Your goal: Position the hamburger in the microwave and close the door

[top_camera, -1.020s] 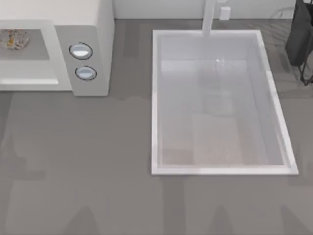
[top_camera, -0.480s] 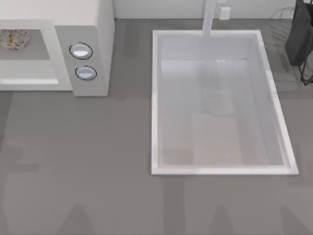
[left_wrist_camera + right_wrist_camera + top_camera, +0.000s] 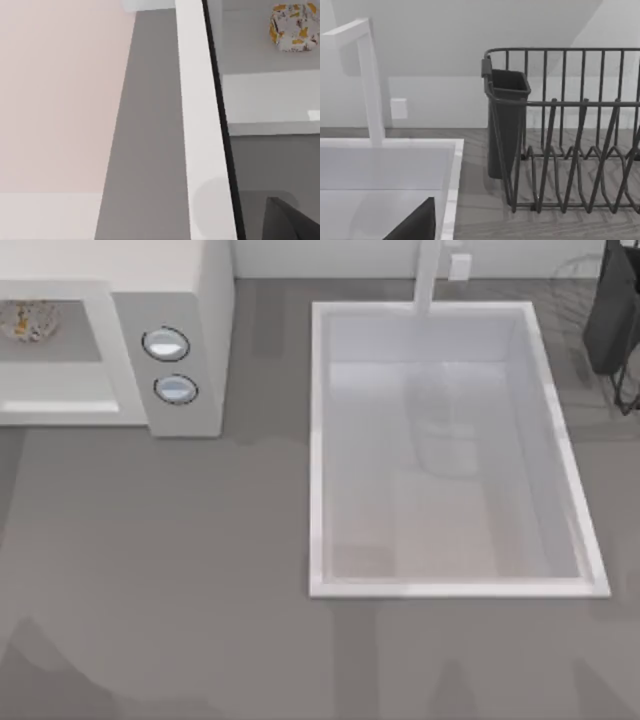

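The hamburger (image 3: 29, 319) sits inside the open microwave (image 3: 190, 300), the door (image 3: 202, 125) edge-on in the left wrist view; neither gripper's grip can be told.

Smooth white casing on the microwave (image 3: 190, 280), looks like painted metal or plastic, with a matt light-grey panel and two shiny silvery-blue dials (image 3: 165, 344). The hamburger (image 3: 292, 27) is matt and speckled. Grey matt countertop (image 3: 200, 560), glossy white sink (image 3: 318, 440), dark wire dish rack (image 3: 570, 130).
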You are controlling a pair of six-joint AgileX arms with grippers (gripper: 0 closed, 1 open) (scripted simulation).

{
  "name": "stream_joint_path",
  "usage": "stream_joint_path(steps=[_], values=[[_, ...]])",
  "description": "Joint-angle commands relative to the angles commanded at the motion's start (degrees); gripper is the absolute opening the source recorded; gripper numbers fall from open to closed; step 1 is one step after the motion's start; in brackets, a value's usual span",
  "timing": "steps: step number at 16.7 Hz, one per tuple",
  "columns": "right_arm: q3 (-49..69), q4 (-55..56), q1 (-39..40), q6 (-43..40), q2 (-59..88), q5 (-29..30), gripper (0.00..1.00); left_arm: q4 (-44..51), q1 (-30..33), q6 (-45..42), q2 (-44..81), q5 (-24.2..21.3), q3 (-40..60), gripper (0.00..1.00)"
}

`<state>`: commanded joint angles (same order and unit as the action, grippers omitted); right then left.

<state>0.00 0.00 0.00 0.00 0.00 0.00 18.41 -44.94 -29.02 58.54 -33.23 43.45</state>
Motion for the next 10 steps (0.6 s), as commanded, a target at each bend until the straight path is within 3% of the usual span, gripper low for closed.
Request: stream_joint_path(steps=[6, 10], values=[[0.0, 0.0, 0.0, 0.0, 0.0, 0.0, 1.00, 16.9, -10.5, -16.2, 28.5, -3.8, 23.6, 0.00], [0.0, 0.0, 0.0, 0.0, 0.0, 0.0, 1.00, 23.4, -14.1, -22.3, 38.5, -4.9, 32.2, 0.00]])
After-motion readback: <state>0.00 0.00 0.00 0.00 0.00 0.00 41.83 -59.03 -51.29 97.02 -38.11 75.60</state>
